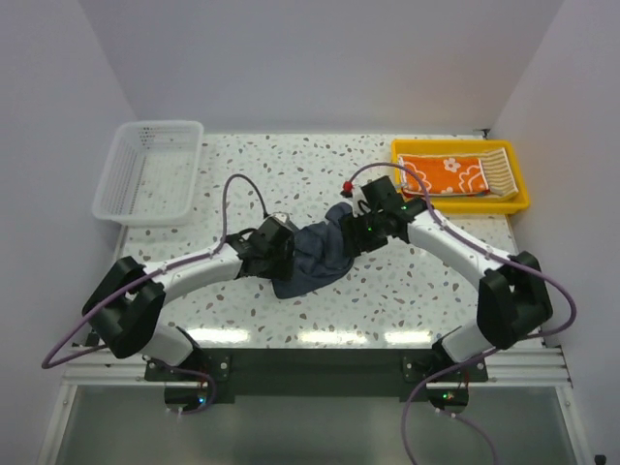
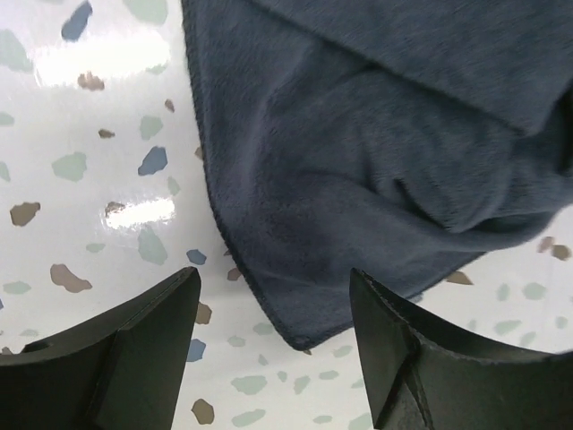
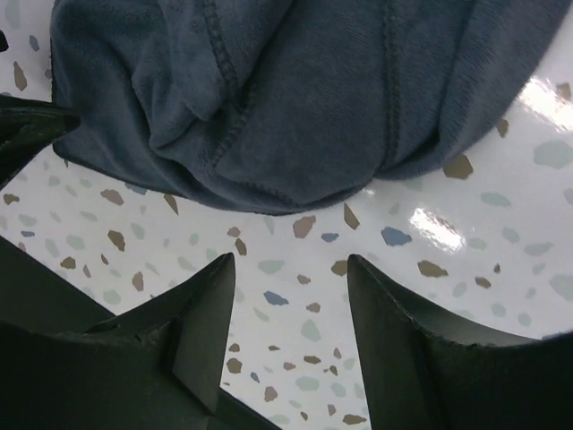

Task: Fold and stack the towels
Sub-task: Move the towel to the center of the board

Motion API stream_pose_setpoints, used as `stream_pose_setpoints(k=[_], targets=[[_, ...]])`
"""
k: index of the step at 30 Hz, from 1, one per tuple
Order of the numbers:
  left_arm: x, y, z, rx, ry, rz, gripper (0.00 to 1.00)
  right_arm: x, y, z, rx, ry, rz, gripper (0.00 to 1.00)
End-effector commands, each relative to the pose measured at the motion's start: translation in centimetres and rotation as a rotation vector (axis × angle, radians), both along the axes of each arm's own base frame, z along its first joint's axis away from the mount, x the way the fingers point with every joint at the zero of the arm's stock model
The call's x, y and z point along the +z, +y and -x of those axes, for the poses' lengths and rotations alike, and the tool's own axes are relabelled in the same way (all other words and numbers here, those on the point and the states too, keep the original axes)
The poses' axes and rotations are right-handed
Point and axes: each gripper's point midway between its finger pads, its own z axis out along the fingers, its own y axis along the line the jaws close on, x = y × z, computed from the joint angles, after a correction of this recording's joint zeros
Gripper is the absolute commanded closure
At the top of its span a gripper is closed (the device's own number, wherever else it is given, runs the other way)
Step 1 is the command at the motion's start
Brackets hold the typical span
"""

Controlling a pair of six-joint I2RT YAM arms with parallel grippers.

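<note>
Both sets of fingers are spread wide and holding nothing. The left fingers (image 2: 134,358) sit low over the bench (image 1: 291,165), and one corner of the blue-grey towel (image 2: 376,161) pokes right into the gap between them, with the rest of the cloth running away ahead. The right fingers (image 3: 421,358) stop just short of the towel's bunched, stitched hem, so there's only speckled bench between those tips.

From the top view the towel is a rumpled heap mid-bench, squarely between the two arms. Its long axis slants from near-left to far-right. The left fingers are at its left edge and the right fingers at its far right end, so neither arm is really nearer.

The cloth looks soft and fuzzy with thick folds, so I'd guess it flops and drags rather than holding shape. The bench is glossy, so it probably slides easily.

Further out, an orange towel (image 1: 446,174) with white flowers and a striped towel (image 1: 499,170) lie in the yellow tray (image 1: 460,205) at far right. The white basket (image 1: 145,174) is far left.
</note>
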Motion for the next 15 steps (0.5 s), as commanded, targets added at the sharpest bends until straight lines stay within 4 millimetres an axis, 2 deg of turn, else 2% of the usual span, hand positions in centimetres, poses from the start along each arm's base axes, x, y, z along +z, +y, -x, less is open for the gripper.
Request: stream_pose_setpoints(k=[1, 5, 11, 14, 15], targets=[[-1.2, -0.1, -0.6, 0.077, -0.007, 0.031, 0.28, 1.7, 3.2, -2.6, 0.047, -0.118, -0.011, 0.44], [-2.7, 0.1, -0.3, 0.091, 0.021, 0.018, 0.30, -0.9, 5.5, -2.5, 0.087, -0.109, 0.042, 0.42], [-4.9, 0.7, 0.6, 0.105, 0.067, -0.019, 0.35, -3.7, 7.0, -2.8, 0.076, -0.125, 0.114, 0.38], [-5.5, 1.1, 0.9, 0.117, 0.081, -0.032, 0.46, -5.5, 6.5, -3.0, 0.042, -0.114, 0.159, 0.41], [-5.8, 1.3, 1.1, 0.119, 0.090, -0.040, 0.56, -5.7, 6.4, -3.1, 0.032, -0.118, 0.165, 0.48]])
